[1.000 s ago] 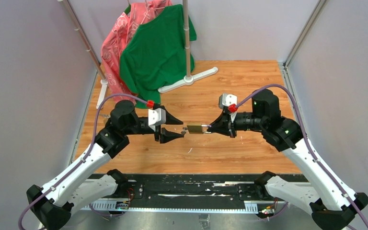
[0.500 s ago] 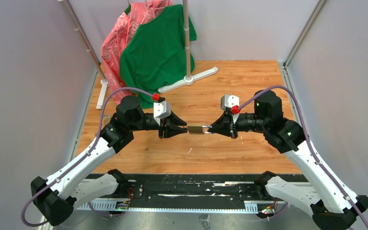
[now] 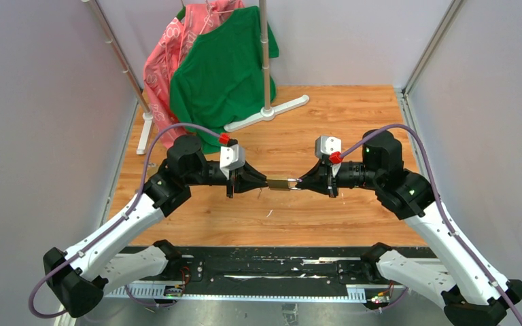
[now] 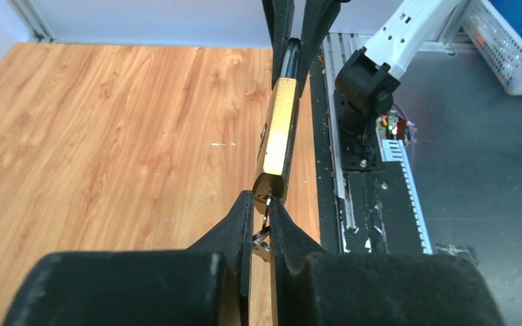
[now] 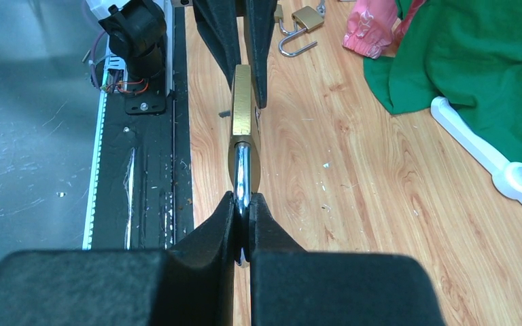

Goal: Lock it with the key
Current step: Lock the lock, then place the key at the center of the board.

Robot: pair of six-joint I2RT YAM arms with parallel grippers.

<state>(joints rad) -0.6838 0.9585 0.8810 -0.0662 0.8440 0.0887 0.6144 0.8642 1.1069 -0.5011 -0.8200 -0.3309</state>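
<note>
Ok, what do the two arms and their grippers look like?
The left arm and right arm match: white lower links, black joints and wrists. The left gripper and right gripper each have two black wedge-shaped fingers. A purple cable runs along each arm to a red connector beside a silver-grey wrist camera.

I'm seeing a green shirt (image 3: 228, 68) hanging on the rack (image 3: 264, 54) at the far end, with a pink garment (image 3: 166, 61) behind it on the left. The rack's white foot (image 3: 272, 111) sits on the wooden table (image 3: 353, 217). From the right wrist I see a spare padlock (image 5: 306, 16) lying on the boards near the pink cloth. Off the table's near edge there's a white basket (image 4: 510, 51).
</note>
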